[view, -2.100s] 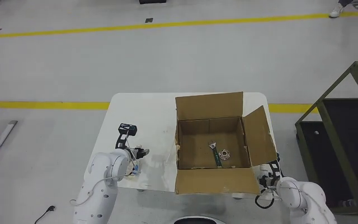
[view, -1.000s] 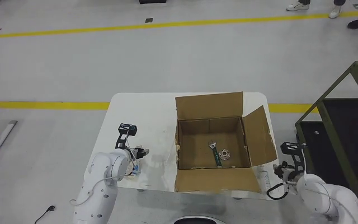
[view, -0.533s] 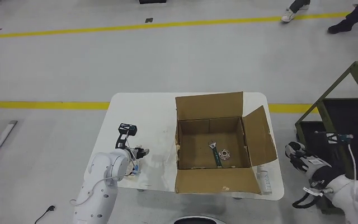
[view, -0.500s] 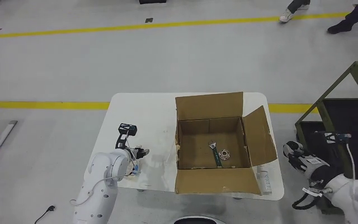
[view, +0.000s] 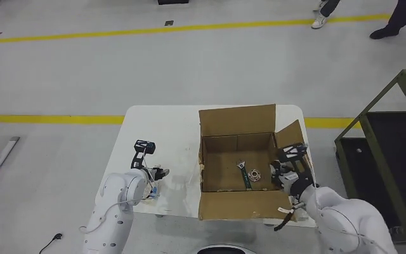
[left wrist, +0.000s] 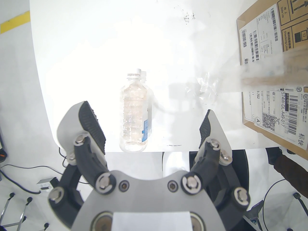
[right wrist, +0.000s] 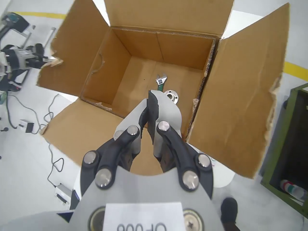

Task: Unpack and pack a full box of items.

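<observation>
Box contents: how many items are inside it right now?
2. A green-handled wrench lies on the floor of the box, near its middle, and a round metal flange sits just beside it. The foot of the near wall is hidden, so something small could be missed.

There is one cardboard box [view: 238, 120] on one white table [view: 165, 127]. The box holds one green-handled wrench [right wrist: 160, 81] and one round metal flange [right wrist: 171, 95]. At least two clear plastic bottles lie on the table.
</observation>
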